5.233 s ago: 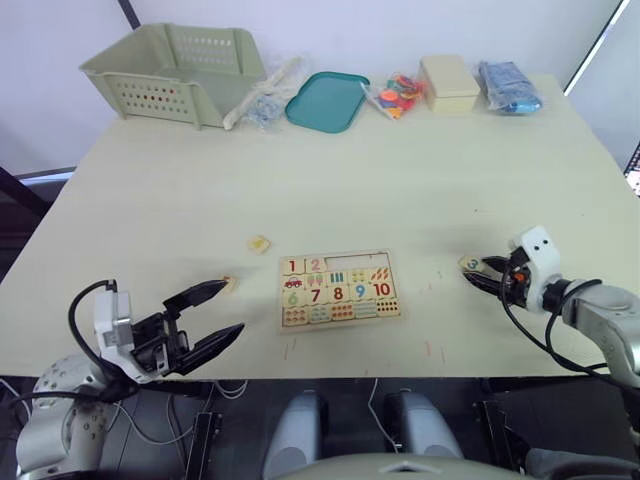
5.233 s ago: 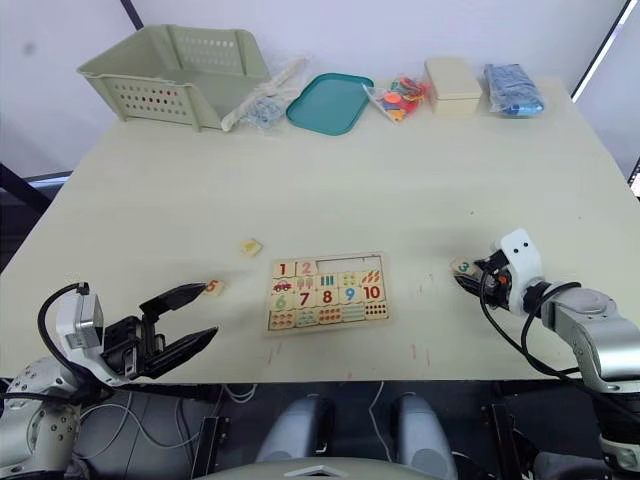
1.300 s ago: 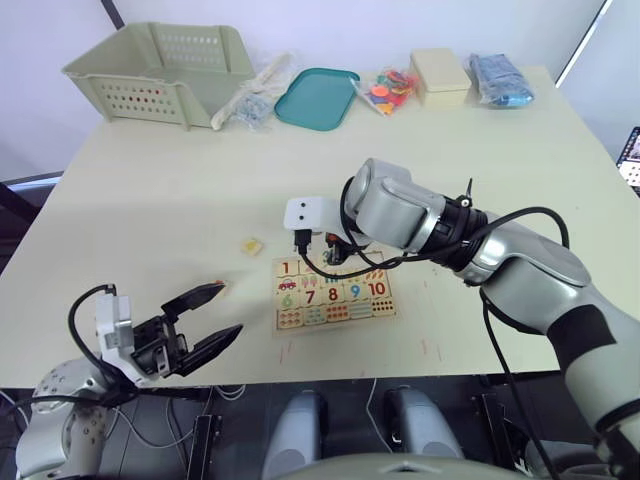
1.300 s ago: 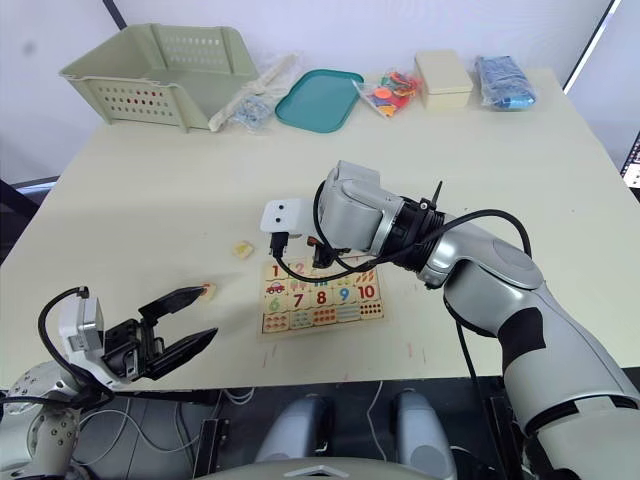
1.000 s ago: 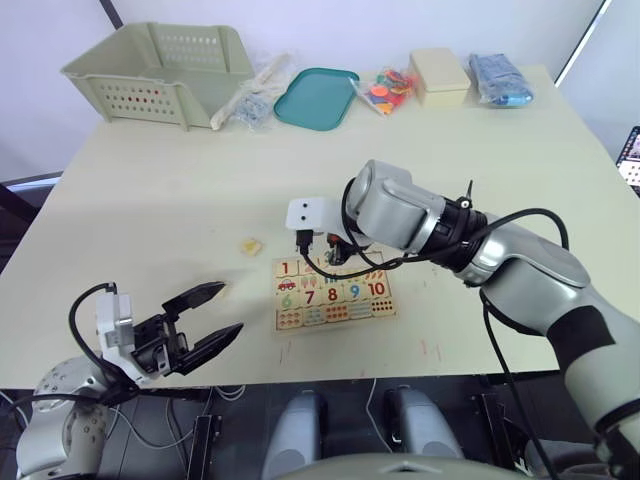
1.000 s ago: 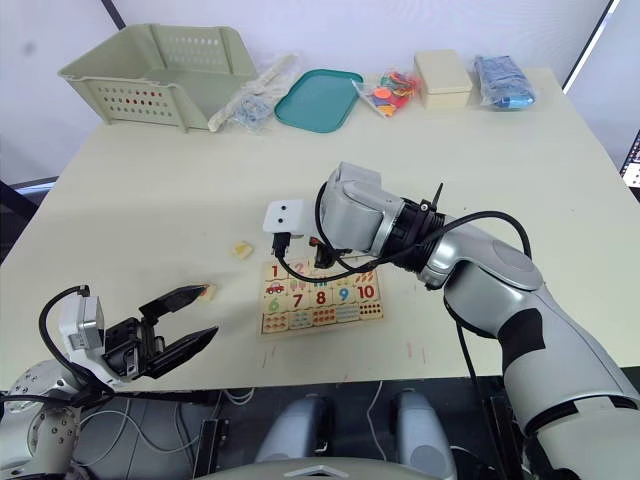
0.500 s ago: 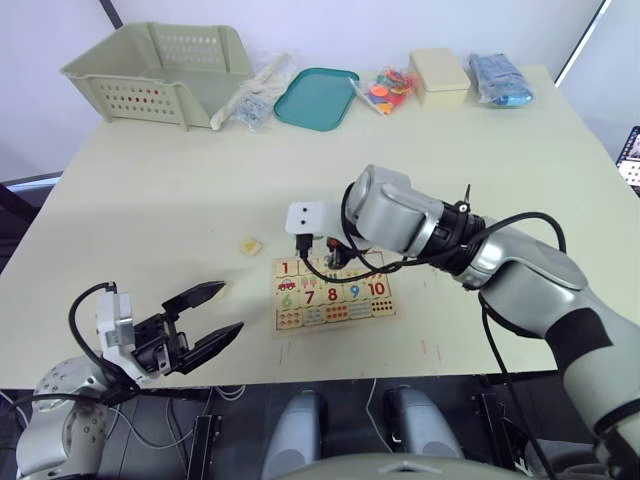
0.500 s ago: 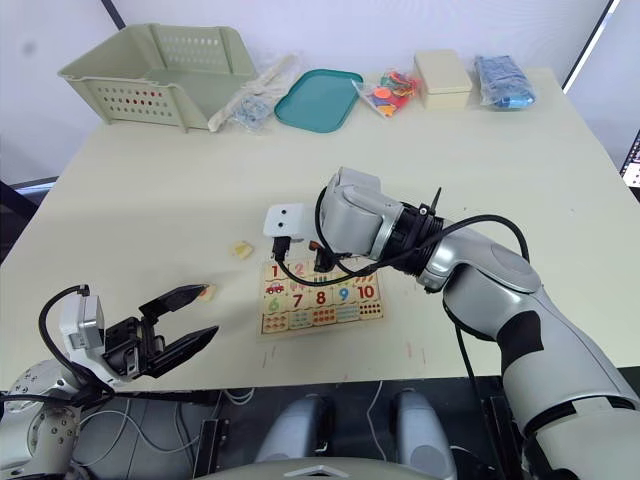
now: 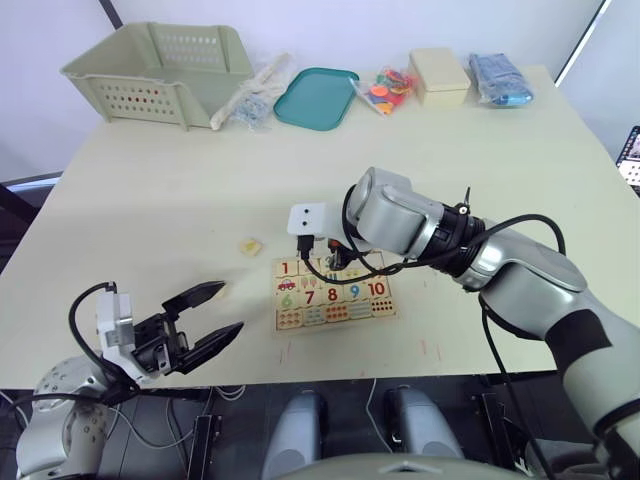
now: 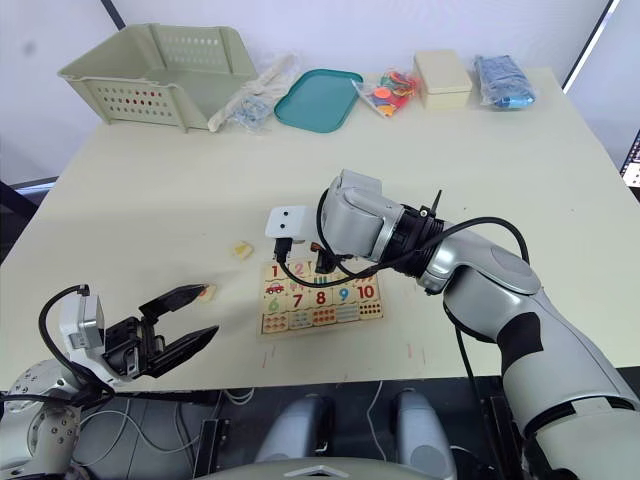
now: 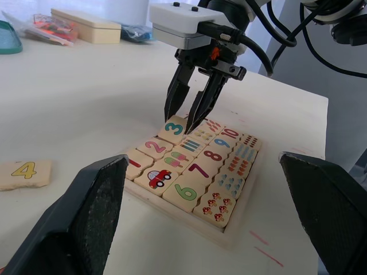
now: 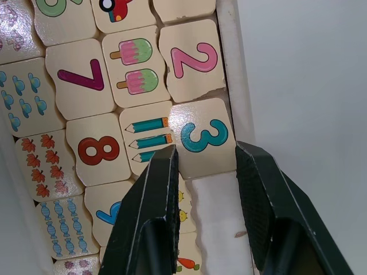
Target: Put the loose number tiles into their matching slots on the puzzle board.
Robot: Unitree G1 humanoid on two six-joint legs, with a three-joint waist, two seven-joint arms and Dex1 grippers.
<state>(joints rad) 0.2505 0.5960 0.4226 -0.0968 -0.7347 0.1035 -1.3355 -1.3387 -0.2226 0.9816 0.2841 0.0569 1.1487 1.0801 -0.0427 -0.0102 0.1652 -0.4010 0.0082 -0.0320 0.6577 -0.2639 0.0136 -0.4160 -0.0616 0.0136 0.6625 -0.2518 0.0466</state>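
The puzzle board (image 9: 338, 323) lies near the table's front middle, with 1 and 2 seated in its top row. My right gripper (image 12: 203, 157) points down over that row, its fingers (image 12: 163, 189) closed against both sides of the number 3 tile (image 12: 203, 134), which rests in the slot beside the 2. The slot after it is bare wood. Two loose number tiles lie left of the board: the 4 tile (image 9: 250, 244) and the 5 tile (image 10: 207, 292). My left gripper (image 9: 231, 308) hovers open at the front left, its upper fingertip close to the 5 tile.
Along the far edge stand a green basket (image 9: 160, 70), a clear bag (image 9: 255, 95), a teal tray (image 9: 315, 97), a bag of bright plastic pieces (image 9: 385, 92), a cream box (image 9: 440, 77) and a blue bag (image 9: 500, 78). My right arm crosses above the board's right side.
The right arm carried the 3 tile from the table's right side to the board's top row. The left gripper has stayed put.
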